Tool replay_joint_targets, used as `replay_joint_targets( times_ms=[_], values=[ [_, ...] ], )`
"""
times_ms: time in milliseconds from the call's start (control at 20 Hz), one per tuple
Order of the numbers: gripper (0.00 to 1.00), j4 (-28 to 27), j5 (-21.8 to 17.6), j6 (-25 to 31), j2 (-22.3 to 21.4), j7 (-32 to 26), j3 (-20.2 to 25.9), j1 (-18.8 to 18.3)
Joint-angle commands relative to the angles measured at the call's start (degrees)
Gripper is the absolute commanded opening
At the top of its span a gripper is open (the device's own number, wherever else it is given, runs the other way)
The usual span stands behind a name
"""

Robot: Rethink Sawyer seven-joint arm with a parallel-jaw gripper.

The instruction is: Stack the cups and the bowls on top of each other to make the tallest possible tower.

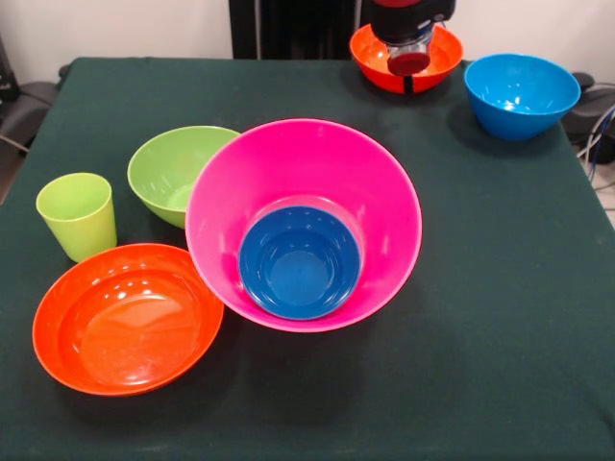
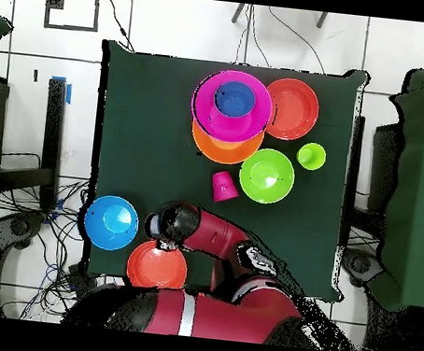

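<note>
A big pink bowl [image 1: 384, 192] [image 2: 206, 112] rests on a big orange bowl [image 2: 223, 149] and holds a small dark blue bowl [image 1: 300, 261] [image 2: 234, 99]; this pile is the tower. In the front view the orange bowl is hidden. A green bowl [image 1: 178, 168] [image 2: 266, 176], a lime green cup [image 1: 77, 216] [image 2: 312, 156] and a shallow red-orange bowl [image 1: 125, 317] [image 2: 293, 109] stand beside it. A red-pink cup [image 2: 224, 185] stands near the green bowl. My gripper [image 1: 411, 53] [image 2: 165, 230] hovers over a second red-orange bowl [image 1: 365, 58] [image 2: 156, 266]. No yellow-orange cup shows.
A light blue bowl [image 1: 519, 91] [image 2: 111, 221] stands at the table corner beside the second red-orange bowl. The dark green table [image 1: 480, 336] ends close behind both. Cables lie on the floor past that corner.
</note>
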Motion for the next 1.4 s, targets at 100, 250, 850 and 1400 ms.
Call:
replay_joint_targets(
  times_ms=[100, 250, 850, 1400],
  values=[
    [1.00, -4.65, -0.91, 4.37, 1.45, -2.55, 3.54, -0.01],
    [1.00, -4.98, -0.77, 3.98, 1.82, -2.32, 3.83, 0.41],
    [1.00, -6.96, -1.18, 9.18, 3.75, -1.05, 1.22, 3.27],
    [1.00, -10.23, -2.51, 11.45, 7.21, -3.28, -0.15, 1.55]
  ],
)
